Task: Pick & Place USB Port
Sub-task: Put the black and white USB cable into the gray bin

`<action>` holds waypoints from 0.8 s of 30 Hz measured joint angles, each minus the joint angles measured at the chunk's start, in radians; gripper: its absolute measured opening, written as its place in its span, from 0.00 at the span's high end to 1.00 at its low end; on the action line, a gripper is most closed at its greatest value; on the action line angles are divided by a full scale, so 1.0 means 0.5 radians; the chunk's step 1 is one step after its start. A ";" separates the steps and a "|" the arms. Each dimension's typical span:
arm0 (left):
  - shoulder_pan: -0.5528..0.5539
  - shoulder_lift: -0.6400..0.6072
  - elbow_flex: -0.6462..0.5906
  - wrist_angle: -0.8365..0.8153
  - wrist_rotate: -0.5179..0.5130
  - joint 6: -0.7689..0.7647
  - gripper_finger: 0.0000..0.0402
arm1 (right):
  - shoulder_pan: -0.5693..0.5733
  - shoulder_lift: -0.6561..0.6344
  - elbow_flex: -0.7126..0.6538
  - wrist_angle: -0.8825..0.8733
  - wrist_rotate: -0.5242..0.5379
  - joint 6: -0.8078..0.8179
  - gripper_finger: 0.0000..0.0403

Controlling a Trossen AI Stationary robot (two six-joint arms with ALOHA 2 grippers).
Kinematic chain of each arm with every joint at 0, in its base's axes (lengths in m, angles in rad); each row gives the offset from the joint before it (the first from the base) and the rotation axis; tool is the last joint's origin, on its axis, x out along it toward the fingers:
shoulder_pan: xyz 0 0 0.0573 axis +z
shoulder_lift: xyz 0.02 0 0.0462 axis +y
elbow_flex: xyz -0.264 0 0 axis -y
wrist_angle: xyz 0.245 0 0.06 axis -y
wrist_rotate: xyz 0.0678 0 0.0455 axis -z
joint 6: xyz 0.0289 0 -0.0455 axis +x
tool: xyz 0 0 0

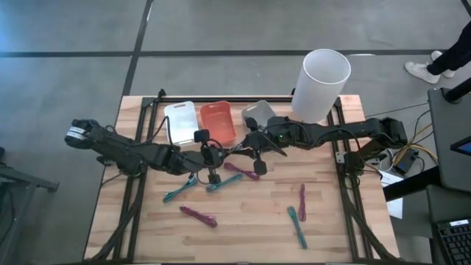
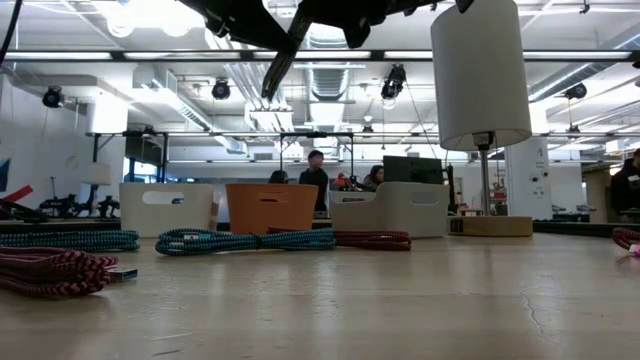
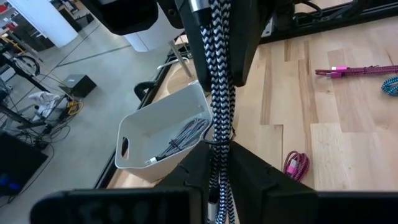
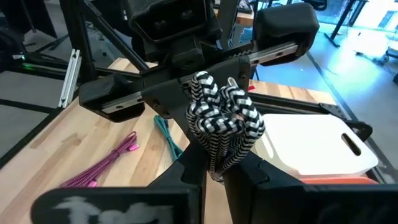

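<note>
Nearest on the wooden slatted table (image 1: pixel 250 228) lie loose pink and teal braided cables (image 1: pixel 297 221). Above mid-table, the left gripper (image 1: pixel 212 163) and right gripper (image 1: pixel 254 151) meet, both clenched on one black-and-white braided USB cable bundle (image 4: pixel 222 118), held off the surface. Beyond stand a white plastic bin (image 1: pixel 179 121), an orange plastic bin (image 1: pixel 218 121) and a grey-white bin holding cables (image 3: pixel 163 134), then a tall white cylinder (image 1: pixel 321 83).

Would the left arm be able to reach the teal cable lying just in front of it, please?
Probably not yet: the left gripper is shut on the black-and-white cable, which the right gripper also holds. The teal cable itself lies uncovered.
</note>
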 joint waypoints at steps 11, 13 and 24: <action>0.002 0.001 -0.001 0.008 -0.023 -0.006 0.64 | 0.003 0.000 0.000 -0.193 0.195 0.140 0.93; 0.002 0.001 -0.001 0.014 -0.023 -0.014 0.61 | 0.002 0.002 -0.001 -0.266 0.331 0.167 0.93; 0.002 0.001 -0.001 0.003 -0.018 -0.035 0.58 | -0.039 0.002 0.014 -0.765 1.408 0.406 0.93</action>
